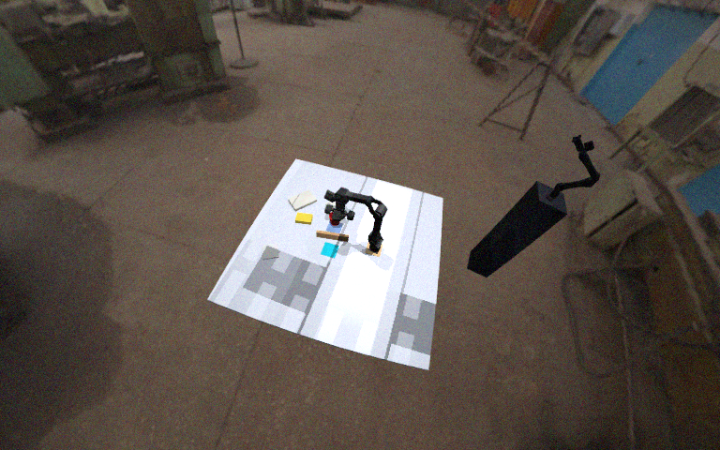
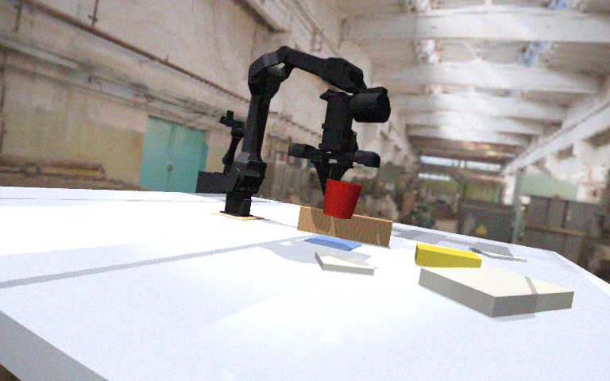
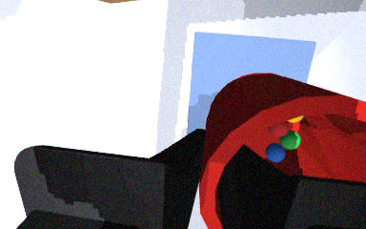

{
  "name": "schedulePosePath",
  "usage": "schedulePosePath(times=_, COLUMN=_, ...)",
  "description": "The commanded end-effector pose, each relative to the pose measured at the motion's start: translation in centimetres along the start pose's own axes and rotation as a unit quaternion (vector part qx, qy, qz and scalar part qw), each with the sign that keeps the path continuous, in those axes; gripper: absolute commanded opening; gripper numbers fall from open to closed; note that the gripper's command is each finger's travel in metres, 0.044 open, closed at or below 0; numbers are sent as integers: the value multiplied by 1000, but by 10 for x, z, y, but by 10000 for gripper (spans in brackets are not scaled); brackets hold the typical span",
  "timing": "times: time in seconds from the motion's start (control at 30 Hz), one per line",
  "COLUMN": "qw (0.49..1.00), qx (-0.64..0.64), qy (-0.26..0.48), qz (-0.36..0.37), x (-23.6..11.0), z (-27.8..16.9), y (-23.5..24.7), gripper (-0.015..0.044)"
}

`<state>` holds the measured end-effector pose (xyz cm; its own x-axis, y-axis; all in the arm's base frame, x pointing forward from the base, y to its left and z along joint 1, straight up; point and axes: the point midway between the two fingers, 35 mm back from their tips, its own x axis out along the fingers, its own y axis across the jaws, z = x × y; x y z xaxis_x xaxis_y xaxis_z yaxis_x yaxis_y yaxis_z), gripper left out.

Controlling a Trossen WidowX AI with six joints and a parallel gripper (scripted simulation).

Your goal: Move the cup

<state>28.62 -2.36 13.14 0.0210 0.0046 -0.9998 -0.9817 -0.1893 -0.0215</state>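
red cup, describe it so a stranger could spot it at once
Find the black arm on the white table. Its tool grips the red cup by the rim, lifted above the blue pad. It is the only red thing there.

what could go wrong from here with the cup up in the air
1. The gripper pinches the red cup only at its rim; it might slip or tilt, spilling the marbles.
2. The wooden block stands between the blue pad and the cyan pad; a low carry could clip it.
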Motion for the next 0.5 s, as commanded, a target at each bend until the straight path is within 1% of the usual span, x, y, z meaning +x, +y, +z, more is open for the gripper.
schedulePosePath(times=0.0, qw=1000, qx=-1, qy=2, qz=-2, x=-13, z=0, y=0, gripper=0)
schedulePosePath(times=0.2, qw=1000, qx=-1, qy=3, qz=-2, x=-27, z=1, y=0, gripper=0)
schedulePosePath(times=0.47, qw=1000, qx=-2, qy=0, qz=-2, x=-25, z=1, y=0, gripper=0)
